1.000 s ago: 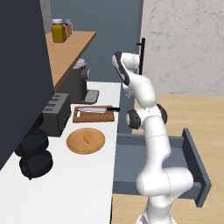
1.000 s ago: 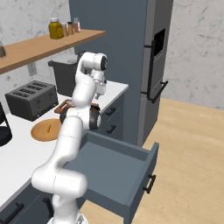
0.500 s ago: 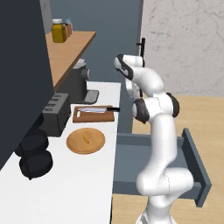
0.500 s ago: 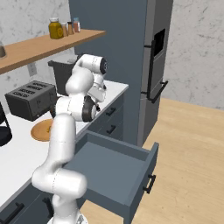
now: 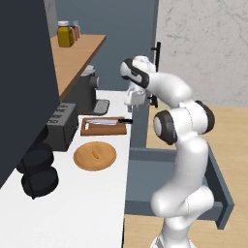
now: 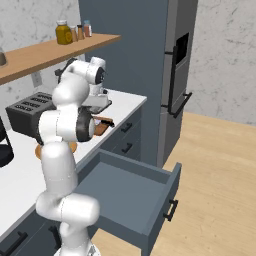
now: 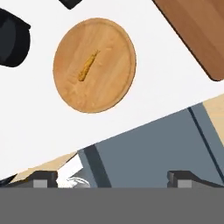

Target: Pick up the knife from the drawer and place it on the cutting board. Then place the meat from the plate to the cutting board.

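Note:
The knife [image 5: 107, 121] lies lengthwise on the reddish-brown cutting board [image 5: 103, 129], its dark handle pointing to the counter edge. In front of the board sits the round tan plate [image 5: 95, 155] [image 7: 94, 64], and the small orange-brown meat [image 5: 95, 154] [image 7: 88, 65] rests at its centre. My gripper [image 5: 133, 102] [image 7: 111, 177] hangs open and empty, high above the counter edge beside the board's right end. A corner of the board [image 7: 197, 30] shows in the hand view. The blue-grey drawer [image 5: 169, 179] [image 6: 130, 195] [image 7: 162, 148] stands pulled out and looks empty.
A black toaster [image 5: 60, 127] stands left of the board, with two dark round pots [image 5: 36, 169] in front of it. A coffee machine [image 5: 89, 92] is at the back, under a wooden shelf with jars [image 5: 65, 34]. Behind the arm rises a tall door with a black bar handle [image 5: 156, 53].
The arm's elbow has swung out to the right, over the open drawer. The hand has stayed above the counter edge, open. Knife, board, plate and meat have not moved.

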Available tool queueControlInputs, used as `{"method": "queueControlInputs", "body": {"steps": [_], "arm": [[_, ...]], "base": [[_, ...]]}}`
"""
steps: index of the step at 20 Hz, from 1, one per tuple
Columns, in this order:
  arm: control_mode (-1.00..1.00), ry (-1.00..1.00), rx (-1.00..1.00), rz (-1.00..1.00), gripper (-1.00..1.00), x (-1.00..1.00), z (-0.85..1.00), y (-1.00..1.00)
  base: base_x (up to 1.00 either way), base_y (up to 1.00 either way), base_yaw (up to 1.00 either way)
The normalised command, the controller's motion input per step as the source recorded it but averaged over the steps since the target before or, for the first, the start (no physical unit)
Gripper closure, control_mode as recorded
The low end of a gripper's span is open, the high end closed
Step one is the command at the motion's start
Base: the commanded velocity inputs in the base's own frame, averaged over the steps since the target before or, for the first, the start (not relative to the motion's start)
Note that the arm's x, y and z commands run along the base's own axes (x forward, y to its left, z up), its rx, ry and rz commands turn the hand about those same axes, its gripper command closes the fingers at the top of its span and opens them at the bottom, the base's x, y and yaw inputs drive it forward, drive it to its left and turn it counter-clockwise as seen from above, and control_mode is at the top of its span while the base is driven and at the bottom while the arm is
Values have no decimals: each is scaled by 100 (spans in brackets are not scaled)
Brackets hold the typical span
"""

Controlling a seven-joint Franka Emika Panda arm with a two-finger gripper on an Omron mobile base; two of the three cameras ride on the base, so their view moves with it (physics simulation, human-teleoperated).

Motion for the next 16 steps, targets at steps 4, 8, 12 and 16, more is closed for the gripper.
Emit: {"method": "queueControlInputs", "body": {"steps": [4, 8, 12, 16], "arm": [[-100, -26, -11, -37, -100, -8, -30, 50], [-100, 0, -19, -49, -100, 0, -7, 37], [-100, 5, -23, -52, -100, 0, -7, 29], [-100, 0, -18, -50, -100, -1, -13, 32]], "base": [[0, 0, 0], [0, 0, 0], [0, 0, 0], [0, 0, 0]]}}
